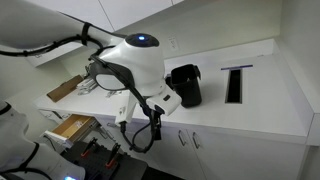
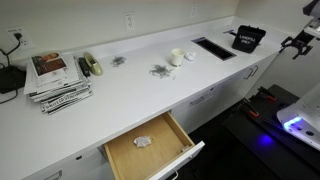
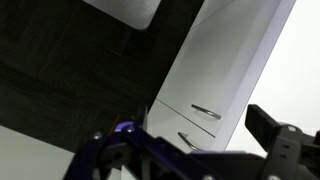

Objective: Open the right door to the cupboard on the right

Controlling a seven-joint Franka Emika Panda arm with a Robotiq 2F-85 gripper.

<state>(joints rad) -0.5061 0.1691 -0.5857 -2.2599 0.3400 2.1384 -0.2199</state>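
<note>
The white cupboard (image 1: 205, 150) sits under the counter, with two short silver handles at its middle; it also shows in an exterior view (image 2: 250, 80). The right door (image 1: 228, 155) is closed and flush with its twin. My gripper (image 1: 153, 128) hangs in front of the counter, left of the handles and apart from them. It also shows at the far right edge in an exterior view (image 2: 297, 42). In the wrist view both handles (image 3: 198, 126) lie between my spread fingers (image 3: 195, 135), some way off. The gripper is open and empty.
A light wooden drawer (image 2: 150, 148) stands pulled open further along the counter front. On the counter (image 2: 140, 90) are a black box (image 1: 186, 84), a sunken black slot (image 1: 234, 84), a stack of magazines (image 2: 55, 78) and small items.
</note>
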